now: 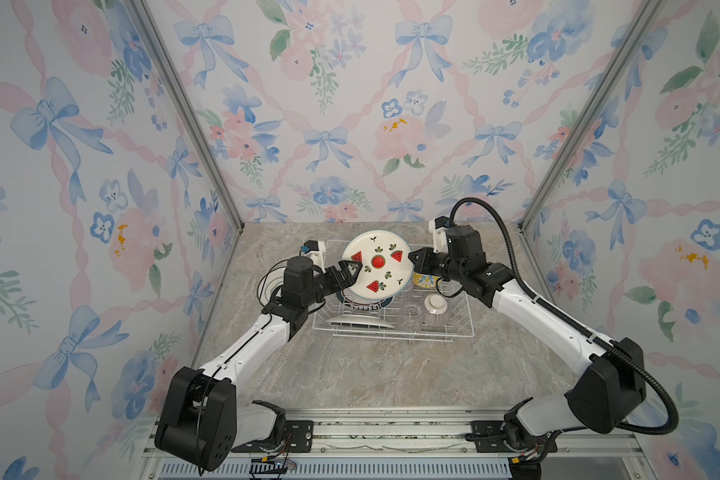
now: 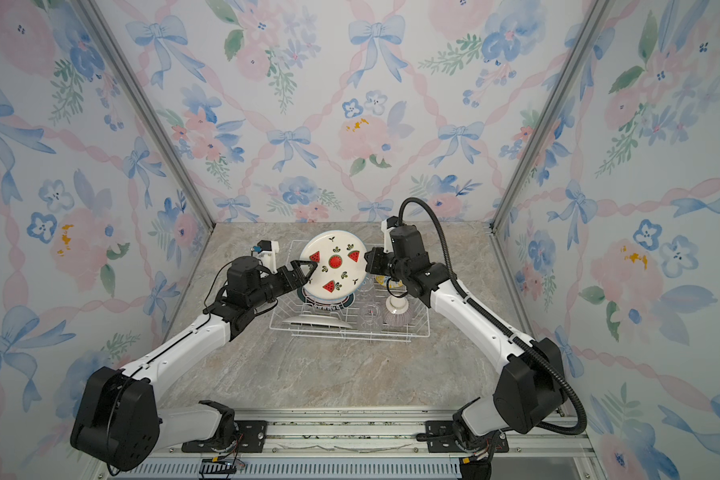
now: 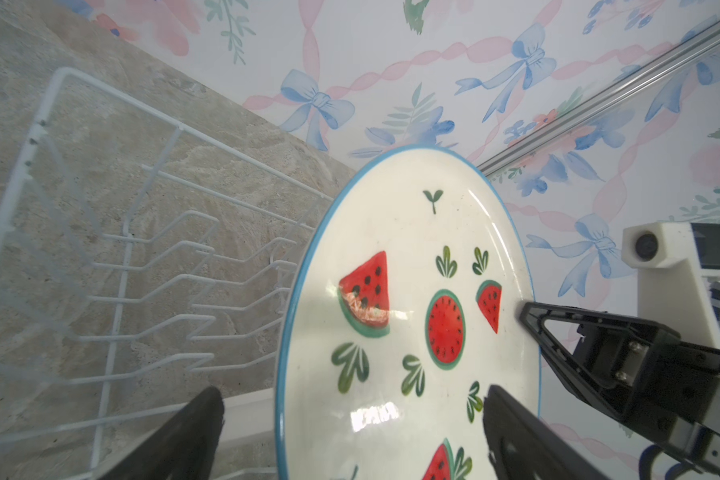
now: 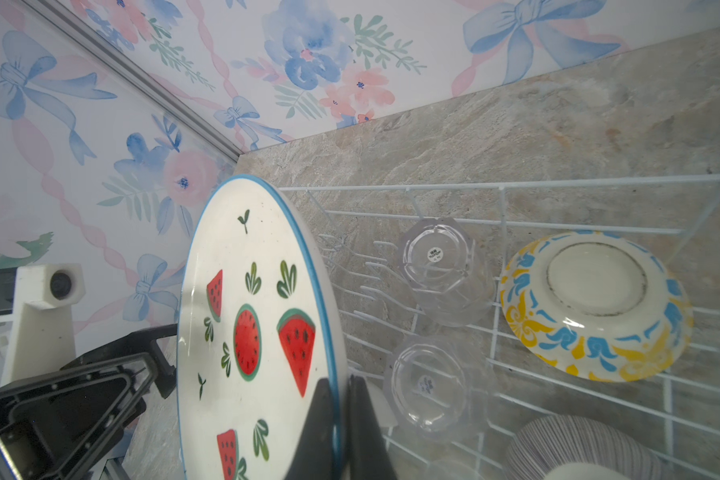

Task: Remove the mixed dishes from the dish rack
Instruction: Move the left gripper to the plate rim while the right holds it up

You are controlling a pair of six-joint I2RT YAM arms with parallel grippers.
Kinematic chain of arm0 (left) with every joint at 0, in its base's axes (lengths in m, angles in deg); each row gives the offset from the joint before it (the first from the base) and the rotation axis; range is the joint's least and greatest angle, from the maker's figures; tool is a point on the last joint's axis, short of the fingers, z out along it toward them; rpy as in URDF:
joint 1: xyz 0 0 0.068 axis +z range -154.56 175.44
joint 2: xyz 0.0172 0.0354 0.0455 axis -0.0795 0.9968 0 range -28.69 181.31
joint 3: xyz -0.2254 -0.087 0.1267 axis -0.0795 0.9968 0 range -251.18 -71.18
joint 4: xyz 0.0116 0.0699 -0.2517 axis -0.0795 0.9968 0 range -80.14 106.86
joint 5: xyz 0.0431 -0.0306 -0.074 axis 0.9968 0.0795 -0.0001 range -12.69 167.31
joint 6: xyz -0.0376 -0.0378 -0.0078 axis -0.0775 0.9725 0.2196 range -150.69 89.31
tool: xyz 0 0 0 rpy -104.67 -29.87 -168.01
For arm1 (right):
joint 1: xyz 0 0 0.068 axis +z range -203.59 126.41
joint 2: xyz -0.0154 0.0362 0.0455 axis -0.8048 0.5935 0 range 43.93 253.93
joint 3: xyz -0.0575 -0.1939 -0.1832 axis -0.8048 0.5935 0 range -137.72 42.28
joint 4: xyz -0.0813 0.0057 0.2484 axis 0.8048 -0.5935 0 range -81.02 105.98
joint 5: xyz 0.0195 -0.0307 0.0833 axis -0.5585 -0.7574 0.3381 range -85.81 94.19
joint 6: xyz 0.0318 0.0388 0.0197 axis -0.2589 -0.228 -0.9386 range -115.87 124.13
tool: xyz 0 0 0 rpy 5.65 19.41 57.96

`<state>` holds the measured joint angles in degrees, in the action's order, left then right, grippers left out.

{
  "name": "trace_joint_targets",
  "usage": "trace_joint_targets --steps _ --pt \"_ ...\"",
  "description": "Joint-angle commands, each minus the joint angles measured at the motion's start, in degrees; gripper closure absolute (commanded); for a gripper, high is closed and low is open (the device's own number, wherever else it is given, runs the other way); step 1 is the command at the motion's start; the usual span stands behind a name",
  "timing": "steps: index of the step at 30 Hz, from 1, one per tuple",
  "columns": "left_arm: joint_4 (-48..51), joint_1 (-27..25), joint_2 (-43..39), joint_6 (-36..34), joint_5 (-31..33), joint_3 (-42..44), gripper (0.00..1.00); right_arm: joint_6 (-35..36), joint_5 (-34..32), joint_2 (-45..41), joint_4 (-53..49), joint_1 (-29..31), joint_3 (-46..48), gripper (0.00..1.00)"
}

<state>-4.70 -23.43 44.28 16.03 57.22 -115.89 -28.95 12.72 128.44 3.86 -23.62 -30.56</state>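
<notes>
Watermelon plate pinched at rim by right fingers; left fingers spread wide around opposite rim.

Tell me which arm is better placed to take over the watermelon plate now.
Left, probably. The left gripper is open, its fingers astride the rim of the watermelon plate, so it need only close. The right gripper is shut on the opposite rim, holding the plate over the dish rack.
</notes>
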Motion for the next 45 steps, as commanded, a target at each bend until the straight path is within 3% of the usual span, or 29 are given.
trace_joint_targets --steps 1,30,33,42,45 --pt "-2.2 -0.6 0.3 0.6 -1.0 -2.2 0.02 -4.1 3.0 -1.0 8.2 -0.4 -1.5 1.00" --pt "-5.0 -1.4 2.8 2.3 -2.2 -4.8 0.07 -6.8 5.7 -1.7 10.0 -0.4 -0.5 1.00" --pt "-5.4 -1.3 3.1 2.5 -2.7 -4.9 0.10 -6.8 5.9 -1.5 10.1 -0.4 -0.5 1.00" --pt "-6.3 -1.4 2.6 2.8 -3.1 -4.4 0.41 -7.5 7.0 0.0 10.4 -0.4 -0.7 1.00" --pt "-6.3 -1.5 2.5 2.9 -3.0 -4.3 0.45 -7.6 7.3 0.2 10.6 -0.5 -0.7 1.00"
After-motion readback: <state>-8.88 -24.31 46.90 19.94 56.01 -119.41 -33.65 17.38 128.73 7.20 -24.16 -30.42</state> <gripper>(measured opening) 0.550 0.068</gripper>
